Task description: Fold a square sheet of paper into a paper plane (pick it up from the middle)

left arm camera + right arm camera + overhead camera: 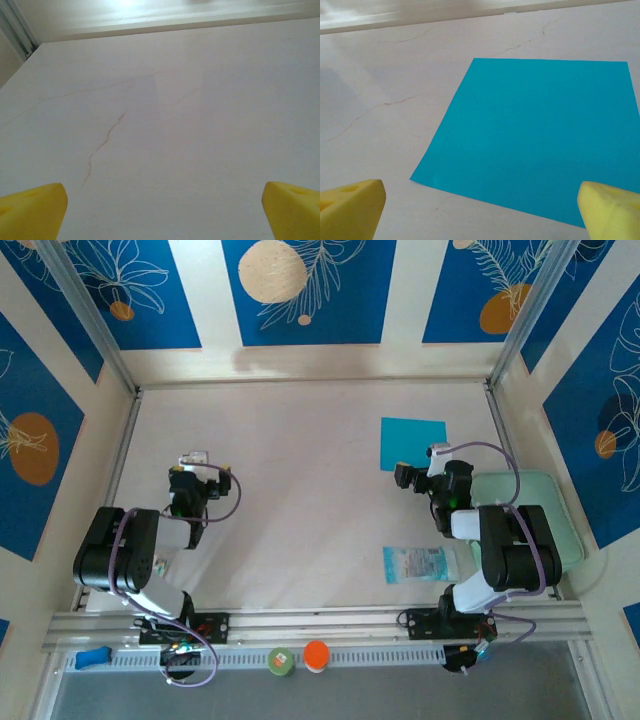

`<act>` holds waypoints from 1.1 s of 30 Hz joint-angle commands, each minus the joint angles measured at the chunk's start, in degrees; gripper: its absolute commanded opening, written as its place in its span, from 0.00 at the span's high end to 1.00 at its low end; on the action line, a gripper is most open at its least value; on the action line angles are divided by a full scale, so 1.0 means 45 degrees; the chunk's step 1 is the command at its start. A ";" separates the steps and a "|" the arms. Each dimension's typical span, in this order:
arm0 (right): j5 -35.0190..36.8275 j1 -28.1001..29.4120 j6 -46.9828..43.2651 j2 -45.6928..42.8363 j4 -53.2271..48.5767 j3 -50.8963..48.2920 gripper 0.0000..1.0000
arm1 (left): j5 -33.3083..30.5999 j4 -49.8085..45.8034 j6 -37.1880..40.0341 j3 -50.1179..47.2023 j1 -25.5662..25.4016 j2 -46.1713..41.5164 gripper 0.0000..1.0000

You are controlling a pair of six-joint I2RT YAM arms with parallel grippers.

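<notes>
Two tools stand wide open, and neither holds anything. The right tool (481,212) hovers low over the tabletop (290,490), just short of the near edge of the square sheet of paper (535,135), which lies flat and unfolded toward the far right. The left tool (162,212) hangs above bare tabletop, well apart from the sheet. A clear printed packet (415,563) lies near the right arm's base.

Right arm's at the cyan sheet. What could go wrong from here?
The square sheet of paper lies flat on the table, so the open right gripper may push or crumple it rather than pinch it. The gripper sits by its near edge, not the middle; closing here would likely miss the centre.
</notes>
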 commanded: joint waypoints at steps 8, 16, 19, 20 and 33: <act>-0.0191 -0.0069 -0.0118 0.0012 -0.0001 0.0237 0.01 | 0.0241 0.0183 0.0189 0.0041 0.0013 0.0044 0.01; -0.0215 -0.0081 -0.0116 0.0012 -0.0026 0.0260 0.01 | 0.0219 0.0087 0.0189 0.0099 0.0022 0.0064 0.01; -0.0220 -0.0078 -0.0117 0.0010 -0.0037 0.0276 0.01 | 0.0221 0.0077 0.0189 0.0100 0.0012 0.0064 0.00; -0.0218 -0.0081 -0.0117 0.0012 -0.0032 0.0259 0.01 | 0.0219 0.0096 0.0179 0.0100 0.0012 0.0068 0.01; -0.0136 -0.0063 -0.0098 -0.0016 0.0060 0.0186 0.01 | 0.0138 0.0313 0.0151 -0.0031 0.0026 0.0023 0.01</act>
